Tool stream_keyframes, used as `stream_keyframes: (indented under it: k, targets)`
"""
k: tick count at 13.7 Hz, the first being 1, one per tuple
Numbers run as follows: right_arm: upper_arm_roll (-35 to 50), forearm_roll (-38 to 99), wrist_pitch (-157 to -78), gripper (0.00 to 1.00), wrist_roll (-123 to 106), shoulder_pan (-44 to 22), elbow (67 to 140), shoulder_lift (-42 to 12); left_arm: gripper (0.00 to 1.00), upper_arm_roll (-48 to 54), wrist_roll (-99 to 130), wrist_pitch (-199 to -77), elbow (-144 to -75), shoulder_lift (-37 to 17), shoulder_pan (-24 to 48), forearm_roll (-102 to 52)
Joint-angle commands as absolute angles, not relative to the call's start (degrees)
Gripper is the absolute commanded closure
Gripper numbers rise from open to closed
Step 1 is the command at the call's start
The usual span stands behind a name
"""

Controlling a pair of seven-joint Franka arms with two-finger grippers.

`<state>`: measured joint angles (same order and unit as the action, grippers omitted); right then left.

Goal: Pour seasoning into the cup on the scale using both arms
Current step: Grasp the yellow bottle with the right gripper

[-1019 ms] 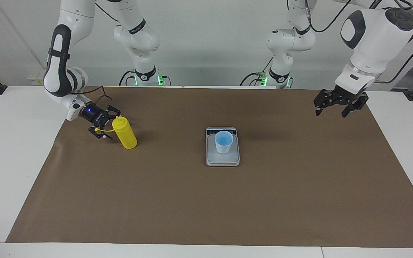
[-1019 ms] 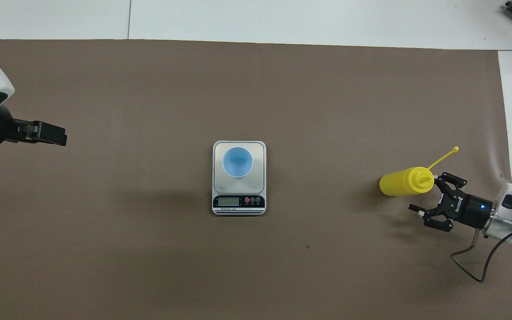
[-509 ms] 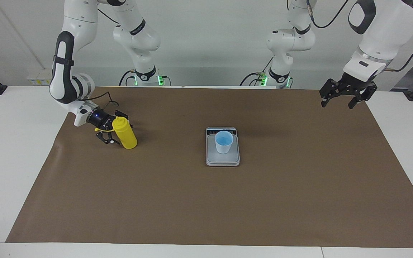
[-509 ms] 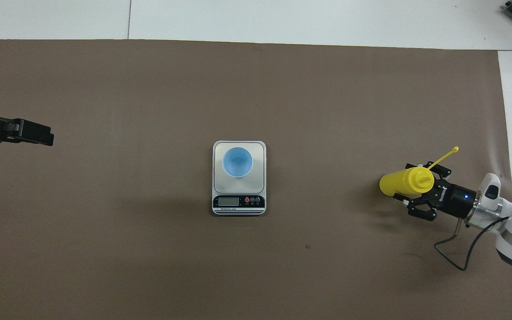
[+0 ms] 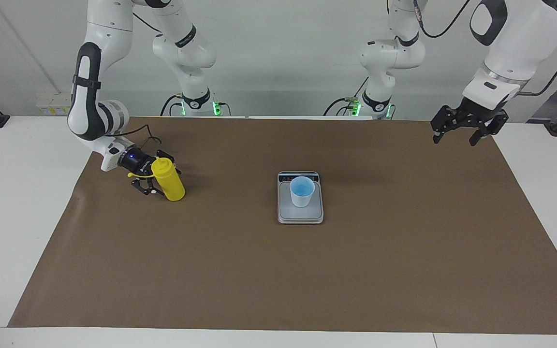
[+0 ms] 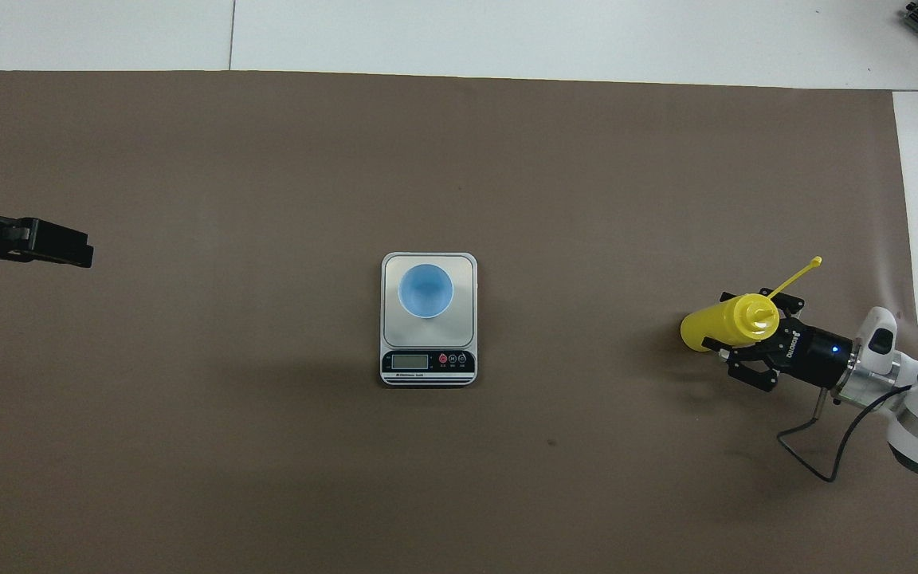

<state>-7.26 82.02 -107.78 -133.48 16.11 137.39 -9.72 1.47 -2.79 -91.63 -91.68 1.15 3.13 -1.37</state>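
The yellow seasoning bottle stands upright on the brown mat toward the right arm's end of the table, its thin tethered cap sticking out sideways. My right gripper reaches in low and level, with its fingers still open around the bottle's upper body. The light-blue cup stands upright on the scale at the middle of the mat. My left gripper hangs open and holds nothing, high over the mat's corner at the left arm's end.
The brown mat covers most of the white table. The scale's dark display strip faces the robots. A black cable loops from the right wrist out over the mat.
My right gripper slid forward around the seasoning and its fingers began to close in on the bottle. The left arm rose and drew back toward its end of the table. Bottle and cup stayed put.
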Motion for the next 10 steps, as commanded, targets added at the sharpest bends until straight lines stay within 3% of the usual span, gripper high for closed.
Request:
stream_keyframes:
  k: [1,2,5,10]
  targets:
    - [-6.86,83.50,-107.75,0.84,-133.68,16.35,136.06,-10.55,0.00,2.02,-3.25,-89.38,-92.19,3.86,2.81,-0.79]
    - [-6.86,83.50,-107.84,1.00,-133.33,16.35,135.45,-10.55,0.00,1.93,-3.43,-89.04,-92.11,3.95,2.81,-0.79]
    - [-6.77,82.45,-109.06,1.00,-128.17,13.99,133.16,-9.06,0.00,1.85,-2.73,-89.47,-92.72,5.18,2.72,-0.97]
    - [-6.59,75.78,-121.27,1.00,-116.48,4.59,130.18,-2.12,0.00,1.85,-0.09,-89.47,-93.52,5.71,2.72,-1.05]
